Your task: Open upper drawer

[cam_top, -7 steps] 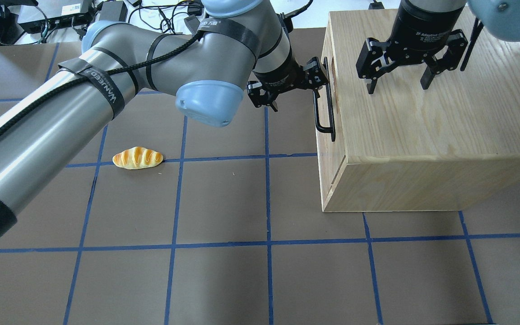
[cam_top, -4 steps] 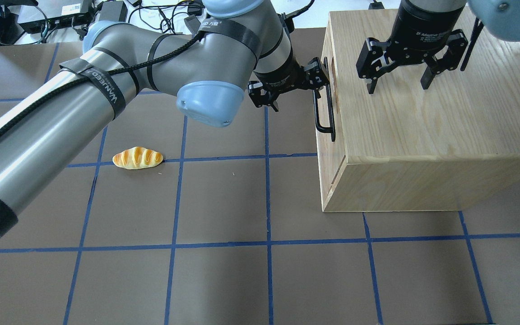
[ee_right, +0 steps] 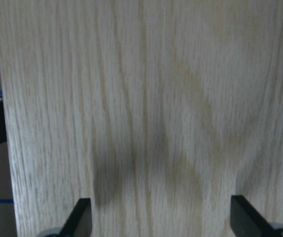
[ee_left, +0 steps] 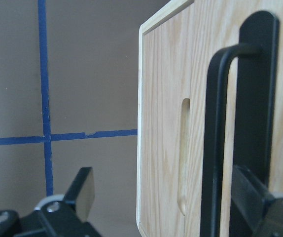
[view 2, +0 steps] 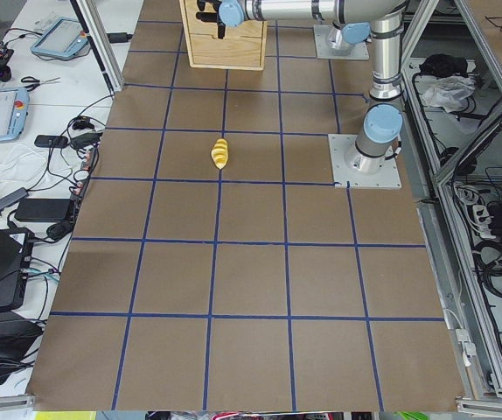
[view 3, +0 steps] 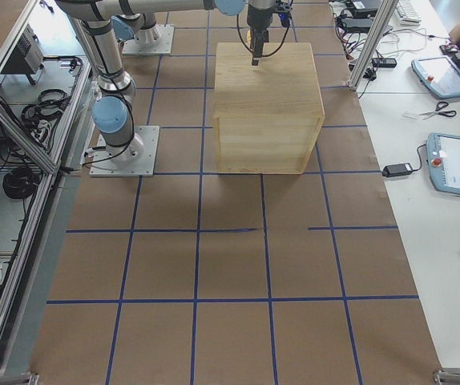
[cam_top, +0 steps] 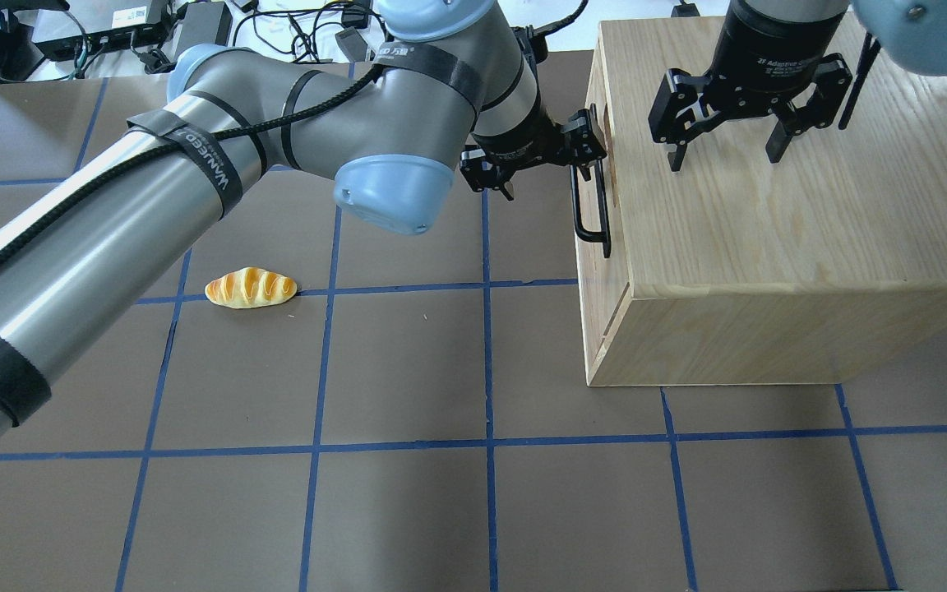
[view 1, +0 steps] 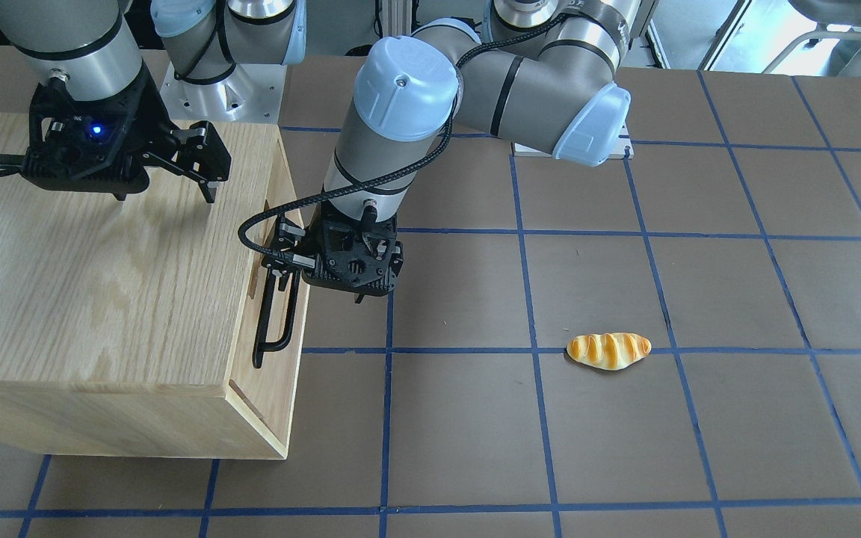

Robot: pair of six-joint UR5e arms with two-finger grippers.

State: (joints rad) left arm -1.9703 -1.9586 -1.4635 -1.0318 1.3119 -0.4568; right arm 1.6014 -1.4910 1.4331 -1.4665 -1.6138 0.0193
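The upper drawer's light-wood front (ee_left: 161, 123) sits flush in the oak cabinet (cam_top: 769, 230), facing my left side. Its black bar handle (cam_top: 593, 205) (view 1: 277, 314) (ee_left: 215, 148) runs beside the oval slot (ee_left: 183, 158). My left gripper (cam_top: 547, 168) (view 1: 318, 288) (ee_left: 171, 202) is open at the handle's far end. The bar stands between the two fingers, close to the right-hand finger (ee_left: 260, 202) in the wrist view. My right gripper (cam_top: 726, 156) (view 1: 169, 190) is open, fingertips down at the cabinet top (ee_right: 146, 113); I cannot tell whether they touch it.
A toy bread roll (cam_top: 251, 288) (view 1: 608, 350) lies on the brown mat, well left of the cabinet. Blue tape lines grid the mat. Cables and electronics (cam_top: 112, 29) lie beyond the far edge.
My left arm has moved slightly right, bringing its gripper closer to the drawer front and handle. The right gripper, the drawer and the bread have not moved.
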